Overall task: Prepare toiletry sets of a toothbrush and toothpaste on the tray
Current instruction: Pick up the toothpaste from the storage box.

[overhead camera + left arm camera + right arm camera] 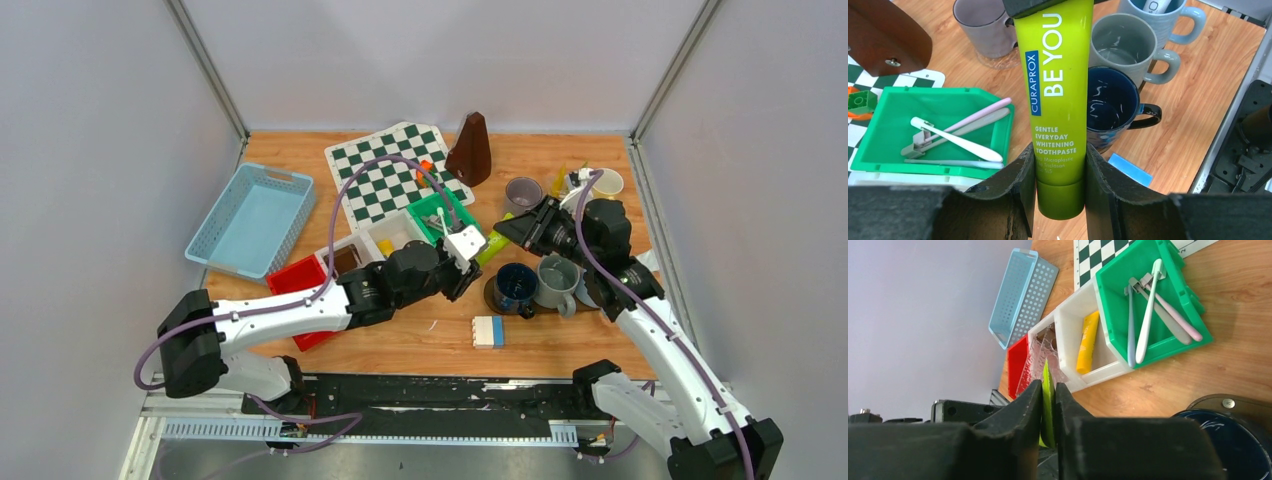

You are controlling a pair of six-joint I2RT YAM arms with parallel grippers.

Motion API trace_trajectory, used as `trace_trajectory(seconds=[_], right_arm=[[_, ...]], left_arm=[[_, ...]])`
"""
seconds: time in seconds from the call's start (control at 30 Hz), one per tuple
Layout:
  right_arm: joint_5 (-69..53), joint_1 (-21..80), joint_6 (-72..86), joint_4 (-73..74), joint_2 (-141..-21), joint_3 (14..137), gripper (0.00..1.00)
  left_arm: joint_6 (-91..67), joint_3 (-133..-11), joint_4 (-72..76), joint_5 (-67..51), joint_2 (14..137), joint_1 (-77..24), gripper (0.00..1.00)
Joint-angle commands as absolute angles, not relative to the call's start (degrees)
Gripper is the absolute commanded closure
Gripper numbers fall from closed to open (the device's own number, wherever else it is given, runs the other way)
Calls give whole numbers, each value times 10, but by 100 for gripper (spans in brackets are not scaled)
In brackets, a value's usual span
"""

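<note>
Lime-green toothpaste tube: held off the wooden tabletop, with the green bin to its left and the dark blue mug to its right.

Left end effector: clenched on the tube's cap end, one finger on each side.

Right end effector: pinched shut on the tube's flat crimped end, so both arms grip the one tube.

Green bin: holds several slim toothbrushes, lying loose.

White bin: just left of the green bin, with a yellow tube inside.

Mugs: the grey-green mug is beside the dark blue mug, with the light blue mug beyond it. The grey mug stands farther back, and the pale yellow mug is at the far right.

Blue basket: far left.
</note>
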State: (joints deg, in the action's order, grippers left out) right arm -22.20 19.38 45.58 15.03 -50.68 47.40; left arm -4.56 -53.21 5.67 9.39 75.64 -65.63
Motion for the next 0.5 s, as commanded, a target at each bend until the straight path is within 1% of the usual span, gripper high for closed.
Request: trace_trajectory(seconds=[0.0,0.03,0.07,0.1,0.13,0.17,0.2,0.23,0.27,0.33,0.37,0.4,0.47], right_arm=[[-213,197,438,127,-493,479,94],[-205,197,431,130,-488,480,99],[-197,197,425,135,-483,483,100],[-185,197,419,138,-476,484,100],[-174,197,411,143,-468,484,100],[-158,197,402,147,-460,484,100],[-137,197,392,155,-449,484,100],[-116,197,383,164,-438,484,100],[-89,197,374,170,-426,482,100],[-38,196,346,183,-399,477,100],[-9,196,336,192,-385,475,100],[26,196,324,198,-371,472,100],[90,196,309,206,-343,463,100]], left_arm=[[-39,-564,103,95,766,-661,94],[-41,-565,102,96,769,-661,87],[-45,-566,101,98,770,-661,84],[-47,-566,100,100,770,-661,76],[-53,-567,100,105,770,-661,71],[-56,-566,99,110,767,-661,59],[-63,-565,96,121,766,-661,52],[-67,-564,91,128,761,-661,38],[-74,-563,88,141,755,-661,32],[-85,-561,73,165,745,-661,16],[-89,-558,63,173,741,-661,12],[-98,-557,57,188,733,-661,4],[-113,-552,41,211,720,-661,1]])
